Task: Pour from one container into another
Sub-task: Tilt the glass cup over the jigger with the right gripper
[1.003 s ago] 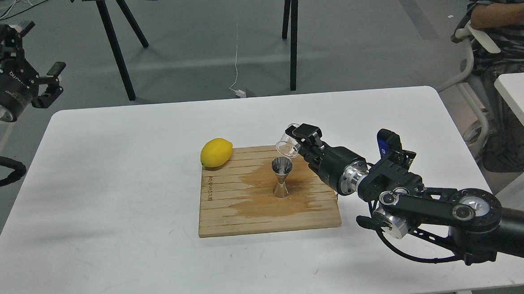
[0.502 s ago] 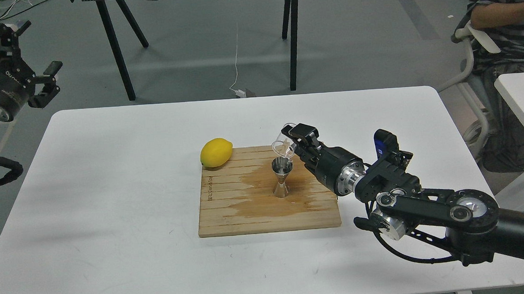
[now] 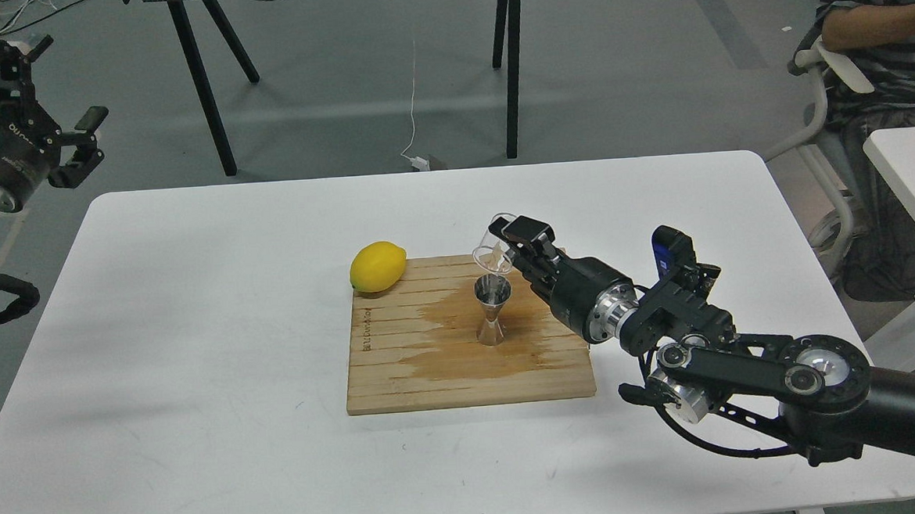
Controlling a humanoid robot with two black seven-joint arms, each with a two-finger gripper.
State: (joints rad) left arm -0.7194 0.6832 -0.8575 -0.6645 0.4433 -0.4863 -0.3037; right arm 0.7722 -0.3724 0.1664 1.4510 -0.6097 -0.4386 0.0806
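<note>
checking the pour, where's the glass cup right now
In the head view, right of centre: the glass cup is tilted in the right gripper, just above the steel jigger.

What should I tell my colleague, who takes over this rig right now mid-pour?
Right gripper: shut on the small clear glass cup, tipped with its mouth down toward the shiny steel hourglass-shaped jigger, just above the jigger's rim.
Left gripper: open, holding nothing, raised off the table's far left corner.
The jigger stands upright on the wooden slatted board, on a dark wet patch; a yellow lemon sits at the board's back left corner.
Done: cup picked up, brought over, tilted.
Left: finish the pour, level the cup, set it down. Whether liquid remains in the cup cannot be told.
</note>
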